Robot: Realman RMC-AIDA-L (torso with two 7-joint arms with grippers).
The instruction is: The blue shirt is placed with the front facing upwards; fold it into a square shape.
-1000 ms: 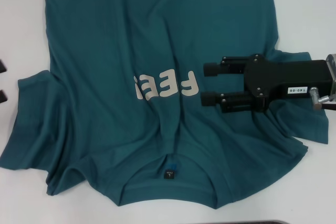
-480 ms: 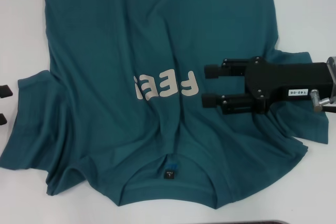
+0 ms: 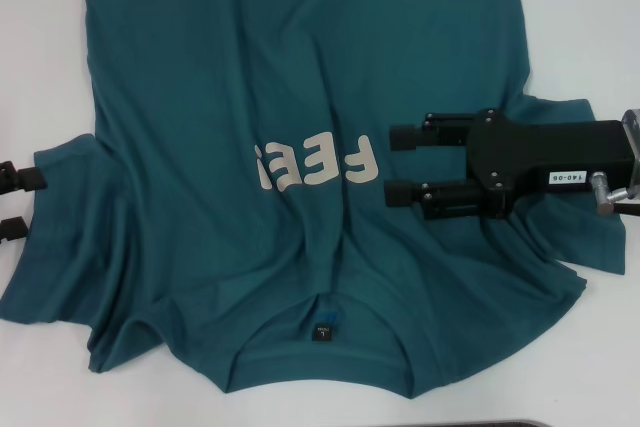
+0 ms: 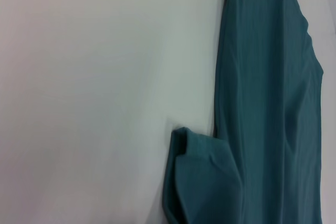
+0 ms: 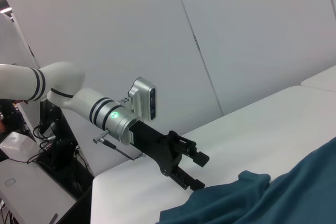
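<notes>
Blue shirt (image 3: pixel 300 147) flat, front up, unfolded. Left gripper (image 3: pixel 12 203) spread wide beside the left sleeve (image 3: pixel 60 237), approach step. Right gripper (image 3: pixel 400 164) parted, empty, over chest. Next: prob. pinch both sleeves.

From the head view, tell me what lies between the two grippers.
Only the blue shirt: its chest with the cream lettering spans the stretch from the left gripper to the right gripper.

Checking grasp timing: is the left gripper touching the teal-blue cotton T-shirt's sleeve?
Apart. In the right wrist view, the left gripper, open, hangs above the T-shirt, with white table showing between.
</notes>
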